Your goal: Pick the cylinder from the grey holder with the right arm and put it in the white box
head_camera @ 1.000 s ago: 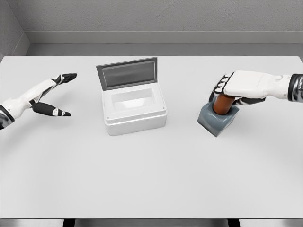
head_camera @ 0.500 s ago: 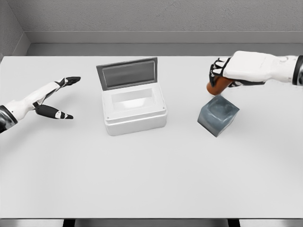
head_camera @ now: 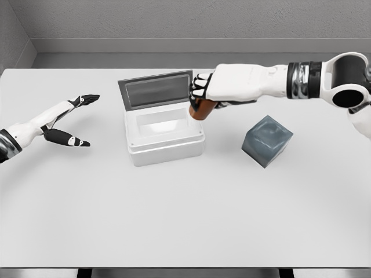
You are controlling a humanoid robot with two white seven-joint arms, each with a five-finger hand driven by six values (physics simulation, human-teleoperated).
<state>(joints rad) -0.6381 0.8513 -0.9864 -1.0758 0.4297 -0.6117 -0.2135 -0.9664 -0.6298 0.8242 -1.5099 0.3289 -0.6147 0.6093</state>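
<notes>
My right hand [head_camera: 204, 92] is shut on the brown cylinder [head_camera: 200, 109], whose lower end shows below the fingers. It hangs in the air over the right rim of the white box [head_camera: 165, 142]. The box stands left of the table's middle with its grey lid [head_camera: 156, 89] tilted up at the back. The grey holder [head_camera: 266, 140] sits alone to the right, under my right forearm, with nothing in it. My left hand [head_camera: 72, 119] hovers over the table's left side, fingers spread and holding nothing.
A white table [head_camera: 185, 214] carries everything. Its front edge runs along the bottom of the view, and a grey wall closes off the back.
My right hand has lifted the cylinder out of the grey holder and carried it left, from above the holder to the box's right rim. The left hand barely moved.
</notes>
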